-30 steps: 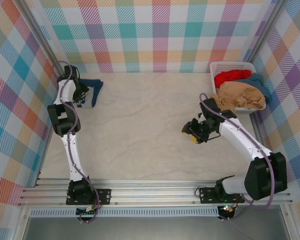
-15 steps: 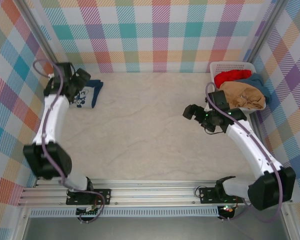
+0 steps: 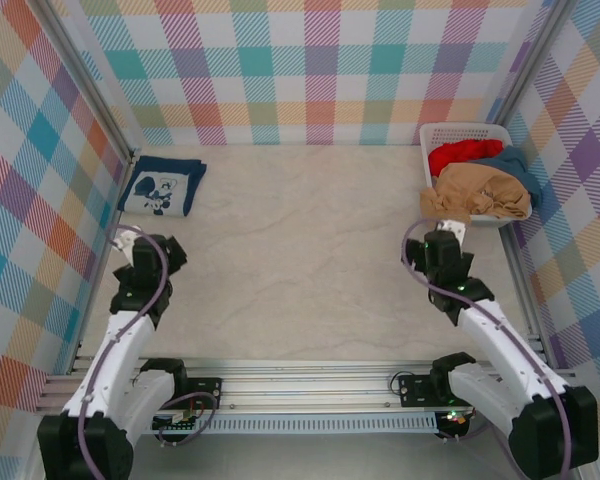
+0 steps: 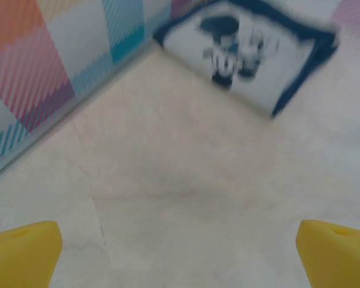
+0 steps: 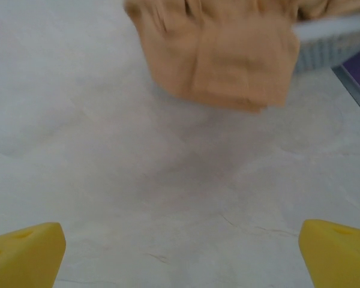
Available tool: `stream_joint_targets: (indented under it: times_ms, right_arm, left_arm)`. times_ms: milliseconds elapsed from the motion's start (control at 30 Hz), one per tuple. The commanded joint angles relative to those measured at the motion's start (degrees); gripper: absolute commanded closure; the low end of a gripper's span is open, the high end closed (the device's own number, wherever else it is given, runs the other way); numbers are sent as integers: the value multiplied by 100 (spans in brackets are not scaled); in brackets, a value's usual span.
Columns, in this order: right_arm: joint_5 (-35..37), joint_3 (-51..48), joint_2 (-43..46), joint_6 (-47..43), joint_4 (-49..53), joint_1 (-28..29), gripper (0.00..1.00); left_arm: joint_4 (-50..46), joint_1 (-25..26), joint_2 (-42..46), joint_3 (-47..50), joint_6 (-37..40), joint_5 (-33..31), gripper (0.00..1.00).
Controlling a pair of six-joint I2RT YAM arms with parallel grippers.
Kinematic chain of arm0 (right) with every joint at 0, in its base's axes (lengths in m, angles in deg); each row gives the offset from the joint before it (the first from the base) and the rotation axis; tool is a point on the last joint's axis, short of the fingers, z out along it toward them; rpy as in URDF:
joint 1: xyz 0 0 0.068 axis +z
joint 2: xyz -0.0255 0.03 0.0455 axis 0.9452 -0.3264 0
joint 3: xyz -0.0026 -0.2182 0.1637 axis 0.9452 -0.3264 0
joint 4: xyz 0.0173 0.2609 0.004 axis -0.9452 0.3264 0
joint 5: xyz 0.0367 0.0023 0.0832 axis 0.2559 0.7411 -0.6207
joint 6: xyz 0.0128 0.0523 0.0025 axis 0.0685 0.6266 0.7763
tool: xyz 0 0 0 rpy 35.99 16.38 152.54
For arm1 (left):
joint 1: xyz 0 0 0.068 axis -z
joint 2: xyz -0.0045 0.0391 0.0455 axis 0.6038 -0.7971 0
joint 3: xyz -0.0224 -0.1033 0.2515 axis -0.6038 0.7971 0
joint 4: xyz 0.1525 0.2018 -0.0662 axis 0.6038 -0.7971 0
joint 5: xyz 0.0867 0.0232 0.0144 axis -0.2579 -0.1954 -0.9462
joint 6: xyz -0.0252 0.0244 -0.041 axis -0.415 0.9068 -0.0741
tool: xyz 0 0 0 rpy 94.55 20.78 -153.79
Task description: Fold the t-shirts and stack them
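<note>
One navy t-shirt (image 3: 163, 186), folded — cartoon print (image 4: 237, 51) up, any lettering illegible

White arm links (image 3: 115, 350), black joints (image 3: 145, 272), lilac cables (image 3: 92, 378), yellow fingertips (image 4: 21, 252)

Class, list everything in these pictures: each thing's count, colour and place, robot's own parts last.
Folded t-shirt: one, navy, white print, far left corner.
Tan t-shirt: one, tan, draped over basket's near edge.
Red t-shirt: one, red, in the basket.
Teal-blue t-shirt: one, teal-blue, basket's right side.
Basket: one, white, far right corner.
Table: one, pale marbled, under everything.
Walls: three, pastel plaid, around the table.
Left end effector: one, yellow fingertips, open, near left.
Right end effector: one, yellow fingertips, open, near right.
</note>
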Motion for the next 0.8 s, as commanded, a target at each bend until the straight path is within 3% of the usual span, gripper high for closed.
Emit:
stream_joint_targets:
  times_ms: [0,167,300,367,467,533,567,633,733,767]
  right_arm:
    - [30,-116,-625,-966,-1512,-252,0]
    - [-848,-513,-1703,-1001,-3205,-684,0]
    - [-1687,-250,-2543,-1148,-4393,-1149,0]
    - [-1924,8,-2960,-1198,-4453,-1334,0]
    - [-2505,-117,-3174,-1339,-4919,-1430,0]
    - [-2447,-601,-3131,-1276,-5834,-1434,0]
    - [-2285,-929,-3161,-1199,-6436,-1444,0]
    - [-1981,-1451,-3390,-1092,-7667,-1442,0]
    - [-2019,-1413,-3315,-1120,-7411,-1445,0]
    - [-2013,-1253,-3311,-1113,-7075,-1441,0]
  left_arm:
    - [1542,59,-352,481,764,543,0]
    - [3125,18,-2042,467,723,545,0]
    - [4288,-223,-3232,29,593,731,0]
    - [3742,-374,-3644,-465,490,943,0]
    - [3932,-398,-3639,-363,629,1260,0]
    - [5108,-335,-3198,479,684,1209,0]
    - [5833,-337,-2993,1011,611,1014,0]
    - [6406,-347,-2780,1507,296,416,0]
    - [6114,-254,-2911,1301,357,290,0]
    - [6032,-143,-3029,1103,609,518,0]
